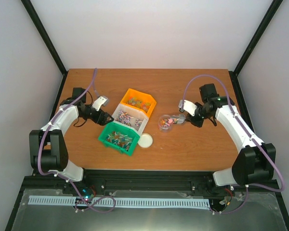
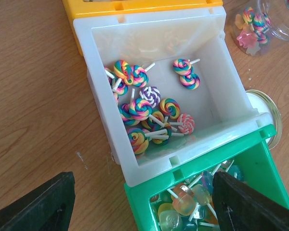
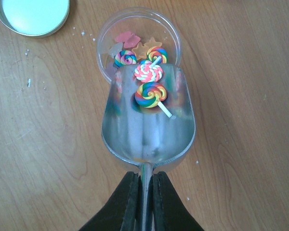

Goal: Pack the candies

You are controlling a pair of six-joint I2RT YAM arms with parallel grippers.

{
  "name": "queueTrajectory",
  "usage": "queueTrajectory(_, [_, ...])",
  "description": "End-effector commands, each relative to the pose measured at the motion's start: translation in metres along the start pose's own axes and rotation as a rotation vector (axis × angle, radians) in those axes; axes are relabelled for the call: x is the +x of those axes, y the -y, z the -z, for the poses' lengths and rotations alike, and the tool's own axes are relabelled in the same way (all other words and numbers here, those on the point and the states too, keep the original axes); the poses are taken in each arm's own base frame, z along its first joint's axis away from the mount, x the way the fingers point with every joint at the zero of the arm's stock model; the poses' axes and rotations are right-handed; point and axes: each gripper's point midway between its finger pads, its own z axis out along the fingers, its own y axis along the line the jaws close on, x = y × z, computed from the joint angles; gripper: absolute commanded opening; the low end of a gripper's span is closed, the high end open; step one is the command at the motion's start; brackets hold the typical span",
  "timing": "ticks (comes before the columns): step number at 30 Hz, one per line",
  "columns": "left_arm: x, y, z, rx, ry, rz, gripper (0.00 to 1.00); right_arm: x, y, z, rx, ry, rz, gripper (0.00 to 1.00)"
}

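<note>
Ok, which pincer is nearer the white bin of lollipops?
Left. The left pincer sits open right beside the white bin and green bin; the right pincer is farther off, across at the clear jar, holding the scoop.

Wooden table [image 1: 183, 154] with orange bin [image 1: 143, 94], white bin [image 1: 117, 111], green bin [image 1: 116, 143], round lid [image 1: 145, 140] and clear jar [image 1: 160, 124]

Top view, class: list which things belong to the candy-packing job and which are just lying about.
Job: candies, silver scoop in the right gripper, clear jar, orange bin, white bin, green bin.
Lying about: round lid, off the jar.
</note>
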Motion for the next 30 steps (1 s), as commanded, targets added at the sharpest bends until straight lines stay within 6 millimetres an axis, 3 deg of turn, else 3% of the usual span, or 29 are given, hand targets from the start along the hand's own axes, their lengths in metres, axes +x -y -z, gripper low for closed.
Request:
queueTrajectory(1, [-0.004, 0.0, 0.001, 0.0, 0.021, -0.056, 0.8, -0.001, 0.004, 0.005, 0.018, -0.054, 0.008, 0.03])
queueTrajectory(16, [0.012, -0.008, 0.002, -0.074, -0.028, -0.108, 0.83, -0.01, 0.002, 0.003, 0.045, -0.165, 0.075, 0.03])
queueTrajectory(30, [0.023, -0.017, 0.0, -0.123, -0.075, -0.141, 0.84, -0.025, 0.003, 0.015, 0.054, -0.181, 0.09, 0.03])
